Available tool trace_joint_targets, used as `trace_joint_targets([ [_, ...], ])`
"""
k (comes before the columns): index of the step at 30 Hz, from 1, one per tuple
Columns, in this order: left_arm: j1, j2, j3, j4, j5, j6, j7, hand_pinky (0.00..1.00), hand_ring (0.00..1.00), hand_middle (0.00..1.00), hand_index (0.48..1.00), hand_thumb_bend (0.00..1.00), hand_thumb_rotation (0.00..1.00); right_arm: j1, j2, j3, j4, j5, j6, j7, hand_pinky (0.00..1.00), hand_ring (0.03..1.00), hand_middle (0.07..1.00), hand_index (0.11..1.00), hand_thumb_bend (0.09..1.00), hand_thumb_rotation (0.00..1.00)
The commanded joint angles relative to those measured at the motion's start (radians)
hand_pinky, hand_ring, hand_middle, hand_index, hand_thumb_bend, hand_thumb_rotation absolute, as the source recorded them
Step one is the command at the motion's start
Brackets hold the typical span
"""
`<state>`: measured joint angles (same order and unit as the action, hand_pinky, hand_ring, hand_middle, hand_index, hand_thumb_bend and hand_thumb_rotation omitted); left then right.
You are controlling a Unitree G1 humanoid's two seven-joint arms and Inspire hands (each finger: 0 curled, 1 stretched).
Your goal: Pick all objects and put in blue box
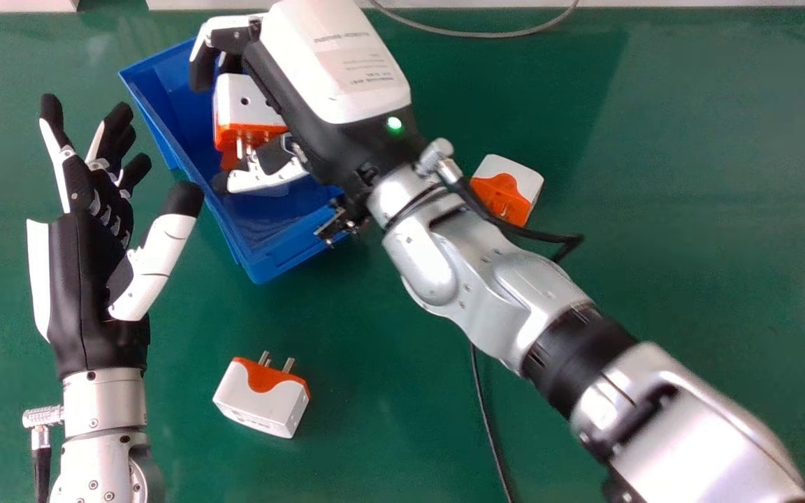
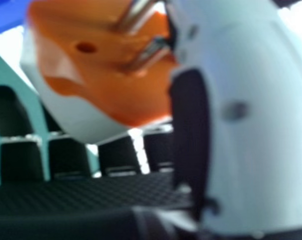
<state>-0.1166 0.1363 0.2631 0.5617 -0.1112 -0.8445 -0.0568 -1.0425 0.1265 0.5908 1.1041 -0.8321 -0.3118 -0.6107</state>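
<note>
Over the blue box (image 1: 235, 246), my right hand (image 1: 336, 66) has its bent fingers and thumb around a white and orange plug adapter (image 1: 245, 105), prongs toward the thumb. In the right hand view, the adapter (image 2: 98, 75) sits beside the thumb of my right hand (image 2: 256, 130). Below it inside the box, something orange and pale is partly covered by the thumb. My left hand (image 1: 84, 272) is open and holds nothing, left of the box. One adapter (image 1: 263, 402) lies on the table near the front, another (image 1: 507, 187) right of the box, beyond the right forearm.
The green table (image 1: 689, 230) stretches to the right. My right forearm crosses it diagonally, above a thin black cable (image 1: 484, 412). A grey cable (image 1: 476, 34) curves along the back edge. The box stands at an angle.
</note>
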Motion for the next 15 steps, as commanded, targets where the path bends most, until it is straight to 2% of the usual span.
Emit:
trace_joint_targets([
  [1, 0.002, 0.015, 0.007, -0.009, 0.013, -0.031, 0.007, 0.89, 0.93, 0.93, 0.911, 0.82, 0.59, -0.058, 0.026, 0.011, 0.033, -0.002, -0.027, -0.041, 0.27, 0.380, 0.455, 0.532, 0.510, 0.00],
  [3, 0.004, 0.014, 0.006, -0.015, 0.016, -0.029, 0.011, 0.89, 0.93, 0.93, 0.911, 0.82, 0.59, -0.079, 0.027, 0.038, 0.064, -0.023, 0.006, -0.005, 0.27, 0.380, 0.455, 0.532, 0.510, 0.00],
  [5, 0.005, 0.014, 0.006, -0.018, 0.016, -0.029, 0.013, 0.89, 0.93, 0.93, 0.911, 0.81, 0.59, -0.092, 0.026, 0.083, 0.065, -0.067, 0.087, 0.031, 0.28, 0.381, 0.456, 0.533, 0.510, 0.00],
  [6, 0.006, 0.014, 0.006, -0.019, 0.015, -0.030, 0.013, 0.89, 0.93, 0.93, 0.911, 0.81, 0.59, -0.093, 0.027, 0.094, 0.061, -0.079, 0.112, 0.039, 0.31, 0.398, 0.513, 0.526, 0.508, 0.00],
  [7, 0.005, 0.015, 0.006, -0.017, 0.018, -0.033, 0.015, 0.89, 0.93, 0.93, 0.911, 0.81, 0.59, -0.091, 0.029, 0.105, 0.051, -0.090, 0.146, 0.056, 0.31, 0.398, 0.513, 0.526, 0.508, 0.00],
  [8, 0.005, 0.016, 0.006, -0.016, 0.020, -0.035, 0.016, 0.89, 0.93, 0.93, 0.911, 0.81, 0.59, -0.089, 0.030, 0.111, 0.043, -0.094, 0.167, 0.068, 0.39, 0.503, 0.611, 0.592, 0.569, 0.00],
  [9, 0.004, 0.016, 0.006, -0.015, 0.022, -0.035, 0.018, 0.88, 0.93, 0.93, 0.913, 0.80, 0.58, -0.085, 0.028, 0.116, 0.029, -0.097, 0.184, 0.088, 0.58, 0.682, 0.751, 0.727, 0.697, 0.01],
  [10, 0.004, 0.018, 0.006, -0.017, 0.029, -0.031, 0.023, 0.88, 0.93, 0.93, 0.913, 0.80, 0.58, -0.081, 0.025, 0.121, 0.015, -0.098, 0.197, 0.102, 0.65, 0.746, 0.801, 0.775, 0.743, 0.02],
  [11, 0.005, 0.018, 0.005, -0.019, 0.034, -0.027, 0.026, 0.88, 0.92, 0.92, 0.912, 0.80, 0.59, -0.077, 0.020, 0.126, 0.002, -0.100, 0.203, 0.105, 0.78, 0.838, 0.873, 0.856, 0.836, 0.10],
  [12, 0.006, 0.018, 0.004, -0.021, 0.043, -0.025, 0.033, 0.88, 0.92, 0.92, 0.912, 0.81, 0.59, -0.073, 0.014, 0.130, -0.011, -0.102, 0.207, 0.103, 0.86, 0.896, 0.919, 0.908, 0.896, 0.15],
  [13, 0.007, 0.018, 0.003, -0.024, 0.048, -0.024, 0.037, 0.88, 0.92, 0.92, 0.912, 0.81, 0.59, -0.068, 0.009, 0.135, -0.022, -0.106, 0.211, 0.096, 0.86, 0.896, 0.919, 0.908, 0.896, 0.15],
  [14, 0.009, 0.017, 0.003, -0.028, 0.051, -0.022, 0.040, 0.88, 0.92, 0.92, 0.912, 0.82, 0.60, -0.063, 0.004, 0.139, -0.034, -0.107, 0.215, 0.091, 0.93, 0.947, 0.959, 0.953, 0.948, 0.23],
  [15, 0.010, 0.017, 0.002, -0.030, 0.053, -0.022, 0.041, 0.88, 0.92, 0.92, 0.912, 0.82, 0.60, -0.059, 0.001, 0.141, -0.045, -0.109, 0.221, 0.087, 0.93, 0.947, 0.959, 0.953, 0.948, 0.23],
])
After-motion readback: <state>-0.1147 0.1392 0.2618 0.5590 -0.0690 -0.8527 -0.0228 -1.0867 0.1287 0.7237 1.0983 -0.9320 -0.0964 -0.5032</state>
